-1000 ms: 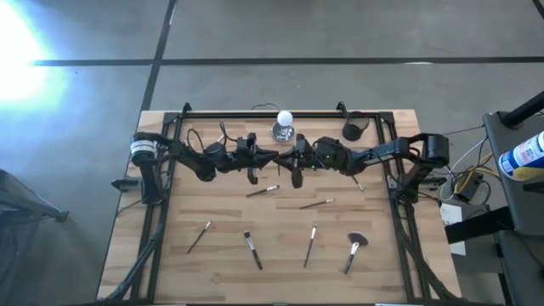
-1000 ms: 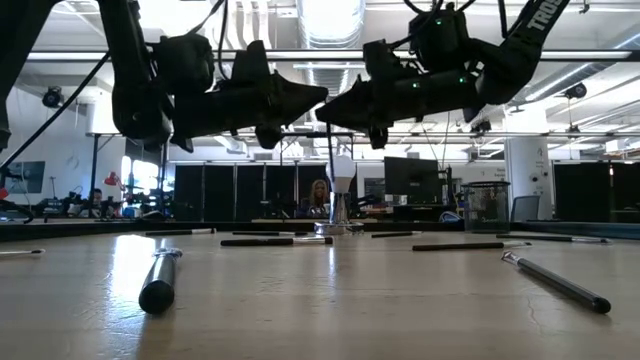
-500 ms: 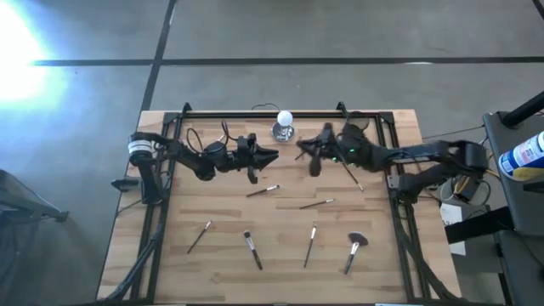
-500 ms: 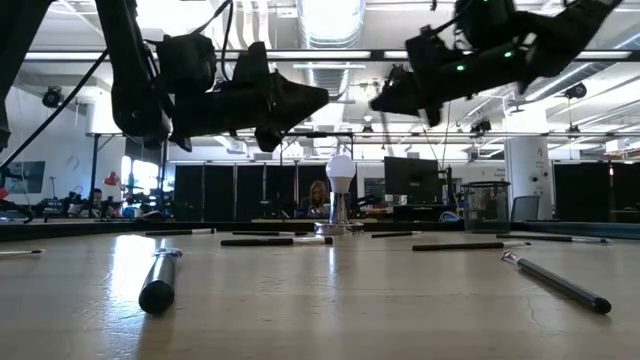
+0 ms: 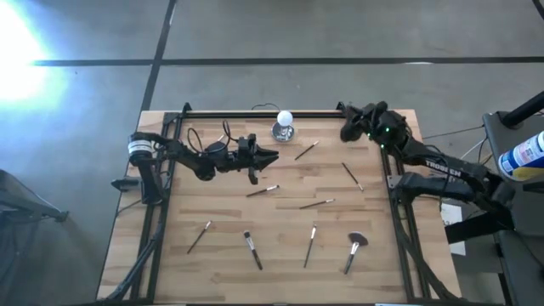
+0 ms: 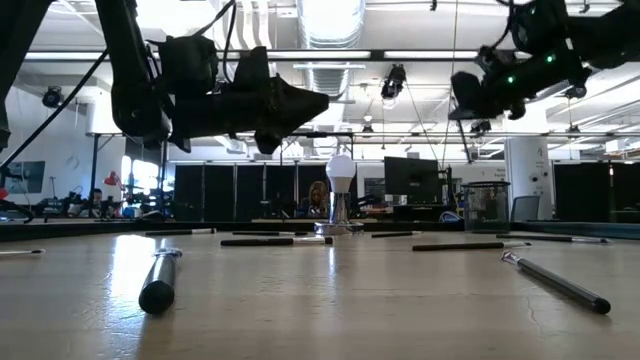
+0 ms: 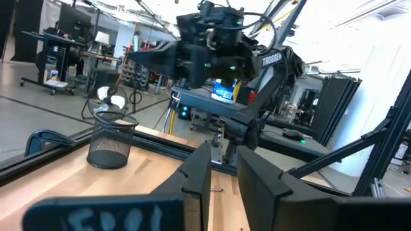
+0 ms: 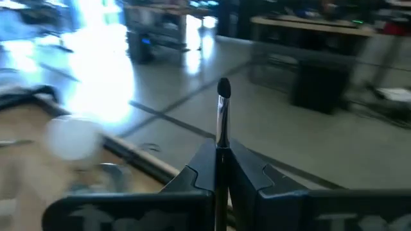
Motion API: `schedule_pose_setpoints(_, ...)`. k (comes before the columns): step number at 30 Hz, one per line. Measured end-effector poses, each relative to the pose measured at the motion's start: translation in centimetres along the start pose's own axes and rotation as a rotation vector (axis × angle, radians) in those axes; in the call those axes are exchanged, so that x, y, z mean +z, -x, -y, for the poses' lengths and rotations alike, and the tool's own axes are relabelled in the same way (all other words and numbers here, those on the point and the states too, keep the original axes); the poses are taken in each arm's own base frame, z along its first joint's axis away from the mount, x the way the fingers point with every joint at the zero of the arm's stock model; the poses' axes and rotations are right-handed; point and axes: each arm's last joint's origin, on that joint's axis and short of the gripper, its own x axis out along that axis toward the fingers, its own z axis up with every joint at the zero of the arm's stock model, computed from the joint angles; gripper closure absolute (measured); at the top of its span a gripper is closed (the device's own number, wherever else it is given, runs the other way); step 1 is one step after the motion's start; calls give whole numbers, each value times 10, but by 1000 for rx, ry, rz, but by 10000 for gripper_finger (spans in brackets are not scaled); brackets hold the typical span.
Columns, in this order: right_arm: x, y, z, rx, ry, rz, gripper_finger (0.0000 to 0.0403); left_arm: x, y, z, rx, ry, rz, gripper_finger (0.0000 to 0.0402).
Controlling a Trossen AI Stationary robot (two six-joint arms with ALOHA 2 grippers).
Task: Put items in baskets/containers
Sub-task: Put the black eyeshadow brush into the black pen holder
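Pale wooden tabletop (image 5: 212,263) carries several slim makeup brushes lying loose across its middle and near edge, and a small black mesh cup (image 5: 350,131) at the far right corner. Right gripper (image 5: 371,115), above that cup, is clamped on a thin black-handled brush (image 8: 223,115) (bristle tip forward); left gripper (image 5: 270,155) hovers near the far edge with fingers slightly apart, holding nothing. Each brush looks light, rigid and prone to rolling, so grip mid-handle, clear of the soft bristles.

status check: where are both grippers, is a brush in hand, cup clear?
Right gripper shut on a brush, beside the black cup at the far right corner. Left gripper open, empty, mid-table. Nothing seen blocking the cup.
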Motion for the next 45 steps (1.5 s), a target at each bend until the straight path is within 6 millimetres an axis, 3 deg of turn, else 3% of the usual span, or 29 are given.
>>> schedule_pose_setpoints(8, -17, -16, 29, -155, -18, -50, 389, -1, 0, 0, 2, 0, -5, 333)
schedule_pose_setpoints(24, -67, -50, 47, -249, -84, -156, 389, -2, 0, -1, 8, -1, -27, 333)
schedule_pose_setpoints(38, -78, -62, 47, -256, -118, -219, 364, -4, 0, -2, 15, -9, -41, 333)
schedule_pose_setpoints(45, -79, -64, 47, -253, -122, -162, 387, -4, 0, -2, 15, -8, -45, 333)
